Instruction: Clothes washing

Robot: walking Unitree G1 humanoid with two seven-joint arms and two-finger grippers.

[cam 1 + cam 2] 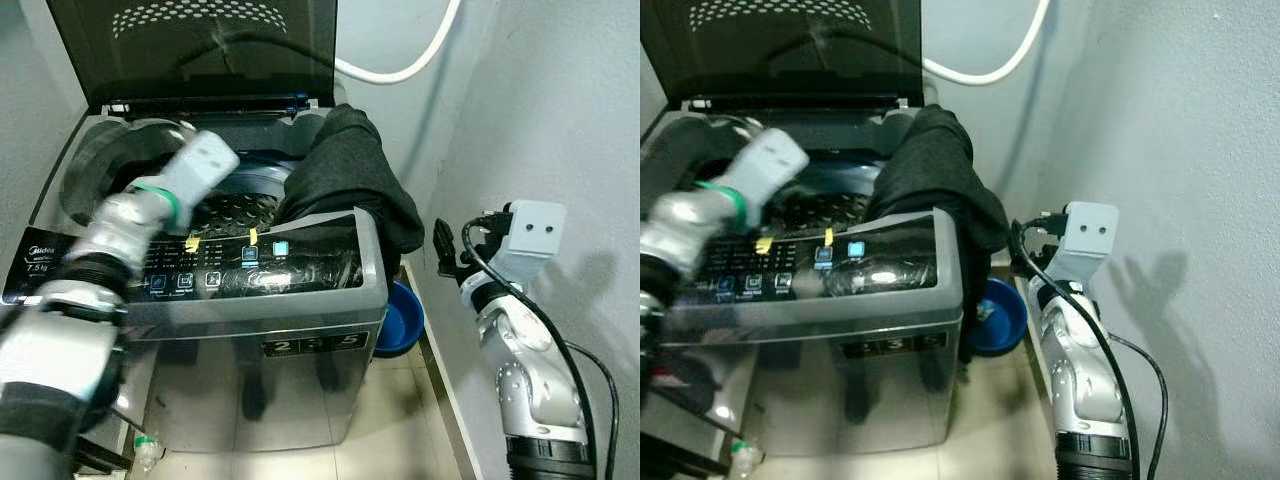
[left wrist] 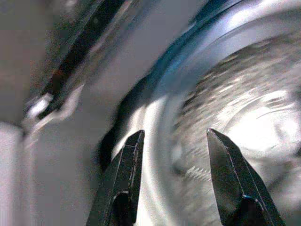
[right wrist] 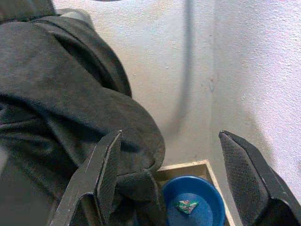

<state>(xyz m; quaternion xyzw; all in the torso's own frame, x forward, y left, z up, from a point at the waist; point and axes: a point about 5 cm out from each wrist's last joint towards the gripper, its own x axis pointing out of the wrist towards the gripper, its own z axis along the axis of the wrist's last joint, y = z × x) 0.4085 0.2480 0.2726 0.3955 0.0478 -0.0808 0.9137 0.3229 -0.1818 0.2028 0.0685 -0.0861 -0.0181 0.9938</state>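
A top-loading washing machine [image 1: 250,330] stands in a narrow corner with its dark lid [image 1: 200,45] raised against the far wall and a white hose [image 1: 400,70] looping behind it. Its steel drum [image 1: 235,205] lies open below the rim. A dark garment [image 1: 350,180] is draped over the machine's right edge, part of it hanging into the drum opening and part spilling down the outer right side. Low on the floor to the right of the machine sits a blue basin [image 1: 400,320].

The left gripper [image 2: 174,155] reaches over the drum, its fingers spread apart with nothing between them; the wrist picture is blurred, so how deep it sits is hard to judge. The right gripper [image 3: 174,183] waits to the right of the machine, near the hanging cloth, its fingers also wide apart and empty.

The garment looks soft, limp and fairly thick, probably light enough for one gripper but liable to sag and snag on the rim. A pinch on the bunched fold at the top of the edge seems the best hold for tipping the rest into the drum.
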